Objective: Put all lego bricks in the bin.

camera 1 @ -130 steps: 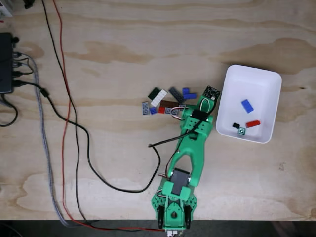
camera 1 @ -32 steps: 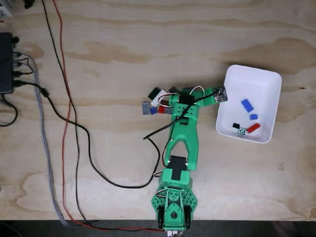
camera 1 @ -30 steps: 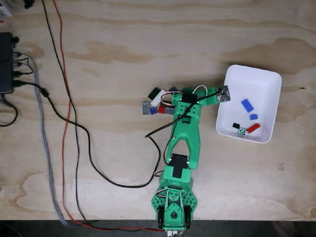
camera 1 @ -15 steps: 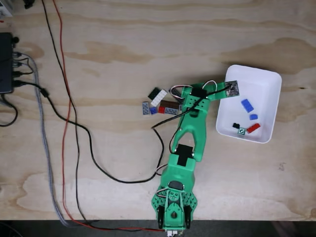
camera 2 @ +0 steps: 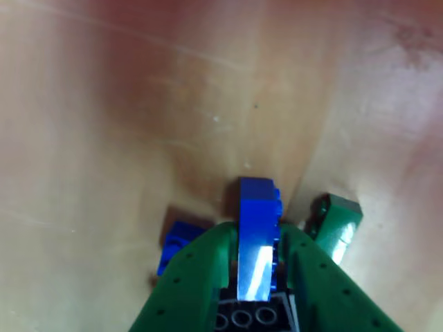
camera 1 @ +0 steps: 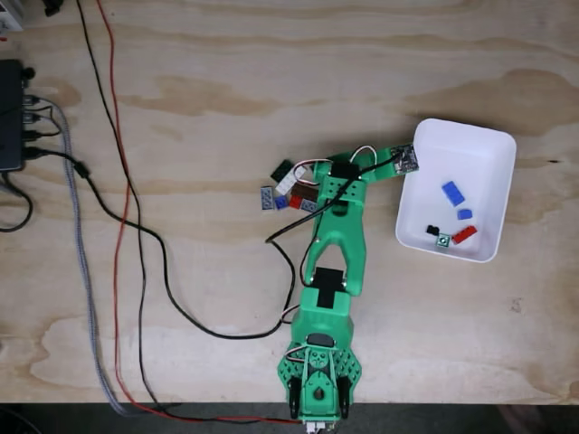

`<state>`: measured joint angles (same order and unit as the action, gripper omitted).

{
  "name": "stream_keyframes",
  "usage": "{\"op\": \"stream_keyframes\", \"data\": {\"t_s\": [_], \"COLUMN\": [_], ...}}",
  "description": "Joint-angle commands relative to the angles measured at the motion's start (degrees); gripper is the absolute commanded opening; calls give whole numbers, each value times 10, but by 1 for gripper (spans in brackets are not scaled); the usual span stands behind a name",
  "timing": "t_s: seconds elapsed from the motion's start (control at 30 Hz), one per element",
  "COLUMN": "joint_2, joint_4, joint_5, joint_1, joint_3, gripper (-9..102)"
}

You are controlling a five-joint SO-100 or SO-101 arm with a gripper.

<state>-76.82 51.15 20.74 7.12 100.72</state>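
My arm point(camera 1: 331, 258) was bright green plastic with black servo blocks, looping white wires and a small circuit board point(camera 1: 407, 160).

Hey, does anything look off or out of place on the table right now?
Nothing looks spilled or damaged. The gripper holds a blue brick standing on edge between its fingers, as a grasp would. Loose bricks lie jumbled on the wooden table beside the arm, still outside the bin, which holds a few.

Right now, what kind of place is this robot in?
Probably a hobby workbench: a bare plywood table, loose cables running to the green arm, and lego bricks beside a white bin.
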Motion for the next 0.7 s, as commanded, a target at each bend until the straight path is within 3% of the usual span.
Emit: {"op": "stream_keyframes", "data": {"t_s": [0.0,0.17,0.43,0.57,0.67], "joint_2": [-324,-540,-446,-394,-388], "joint_4": [65,113,68,15,26], "joint_5": [8,82,243,301,315], "joint_1": [34,166,397,424,403], "joint_3": [40,-37,-51,16,40], "gripper": [0,0,0,1,18]}}
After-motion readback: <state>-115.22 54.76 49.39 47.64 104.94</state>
